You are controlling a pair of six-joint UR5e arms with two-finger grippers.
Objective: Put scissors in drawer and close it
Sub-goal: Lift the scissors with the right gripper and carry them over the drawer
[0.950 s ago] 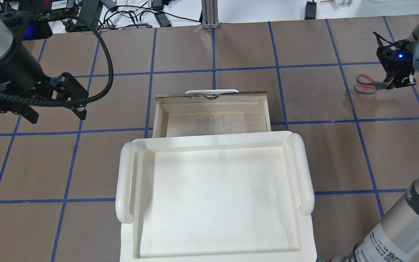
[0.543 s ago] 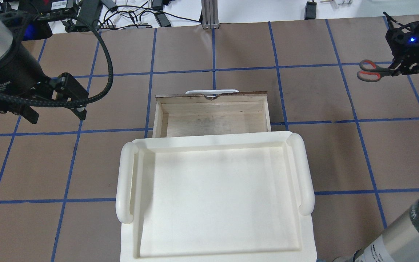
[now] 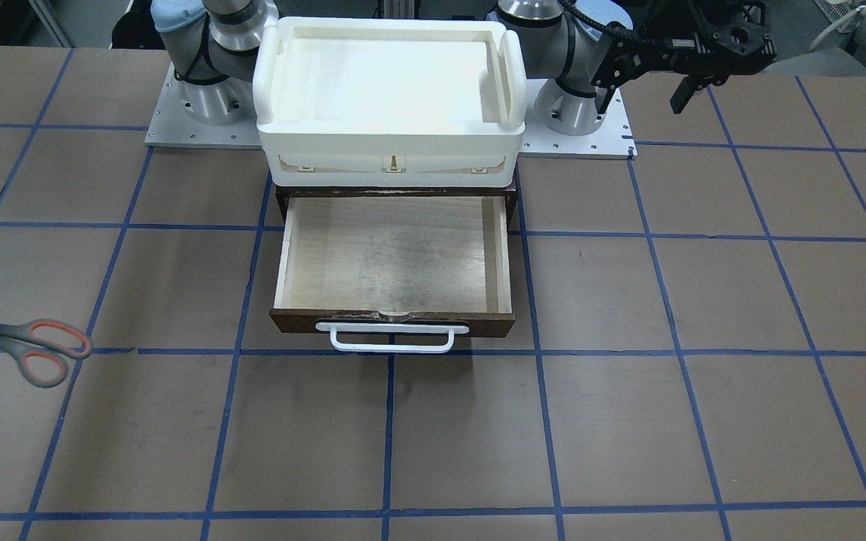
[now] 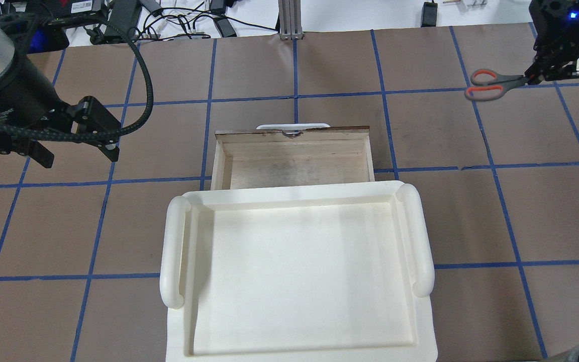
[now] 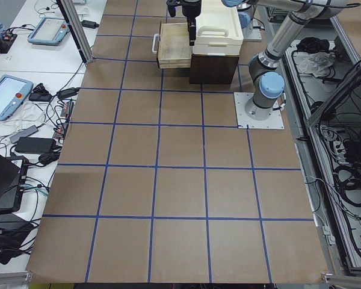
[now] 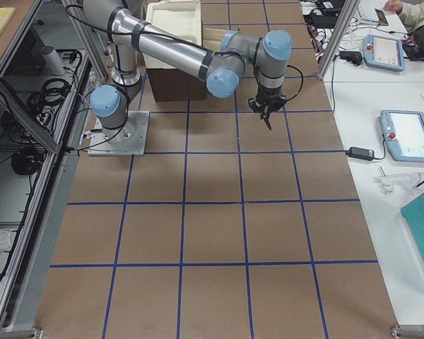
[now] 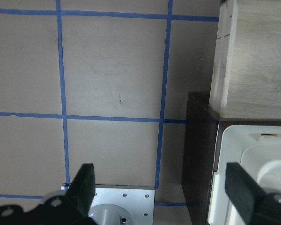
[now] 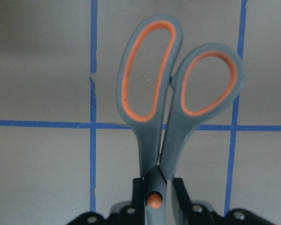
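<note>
The right gripper is clamping the small grey-handled, orange-lined scissors by the dark blades near the pivot. It is holding them well apart from the wide wooden drawer with the pale interior, which is standing open under the white plastic tray. The carry is likely going best travelling level, clearing the drawer's dark front and the tray's lip, then lowering handles-first before letting go. The left gripper is hovering with fingers spread and empty on the drawer's other side.

No legible text or labels
</note>
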